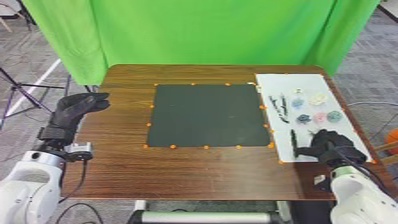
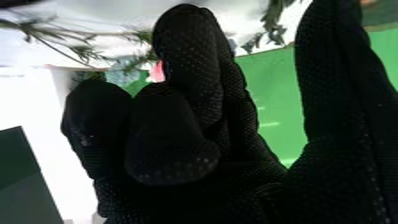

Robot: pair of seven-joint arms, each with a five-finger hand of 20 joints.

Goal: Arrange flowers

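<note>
The robot's right hand (image 1: 332, 145), thumb apart from loosely bent fingers, is at the near end of a white mat (image 1: 289, 81) bearing flowers (image 1: 320, 117) and stems (image 1: 284, 107) on the table (image 1: 195, 172). The left hand (image 1: 78, 106) hangs by the table's left edge, holding nothing.

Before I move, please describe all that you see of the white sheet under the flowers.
The white sheet is long, rectangular and flat, perhaps paper or board. It lies lengthwise right on the table, beside the dark mat. Orange markers dot its edges. Dark stems and pastel blooms lie on it. The right robot hand covers part of its near end; contact is unclear.
</note>
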